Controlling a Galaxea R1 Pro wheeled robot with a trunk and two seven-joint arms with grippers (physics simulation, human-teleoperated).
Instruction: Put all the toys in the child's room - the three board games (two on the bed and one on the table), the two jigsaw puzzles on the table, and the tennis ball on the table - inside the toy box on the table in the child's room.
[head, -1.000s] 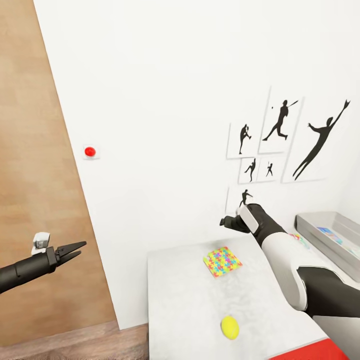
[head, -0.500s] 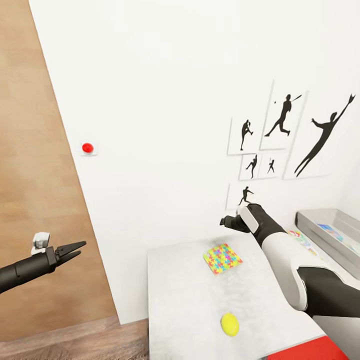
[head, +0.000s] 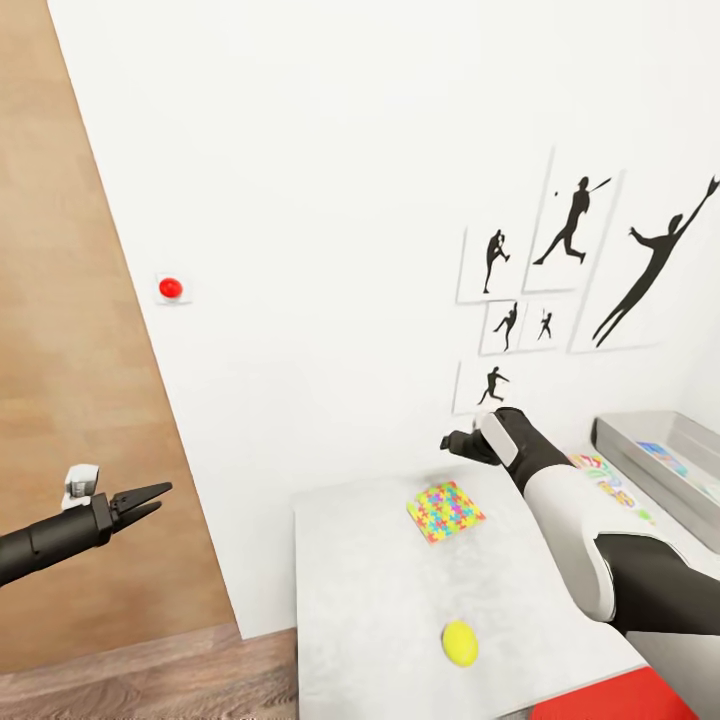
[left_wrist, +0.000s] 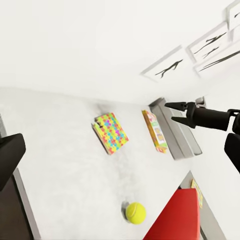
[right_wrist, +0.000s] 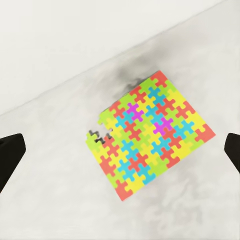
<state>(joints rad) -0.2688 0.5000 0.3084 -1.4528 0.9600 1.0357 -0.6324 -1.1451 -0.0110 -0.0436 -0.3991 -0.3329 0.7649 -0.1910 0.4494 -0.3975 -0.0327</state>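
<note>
Right gripper (head: 452, 441) hovers above the table (head: 370, 590), over the jigsaw puzzle (head: 445, 510). Wrist view shows its fingertips spread wide at both edges, nothing between them: open, empty. Puzzle lies flat near the wall. Tennis ball (head: 460, 642) sits apart from it, nearer the table's front edge. Toy box (head: 640, 462) stands at the far right with a blue board game (head: 660, 458) inside. Left gripper (head: 150, 499) hangs off the table's left side, jaws wide open, empty.
</note>
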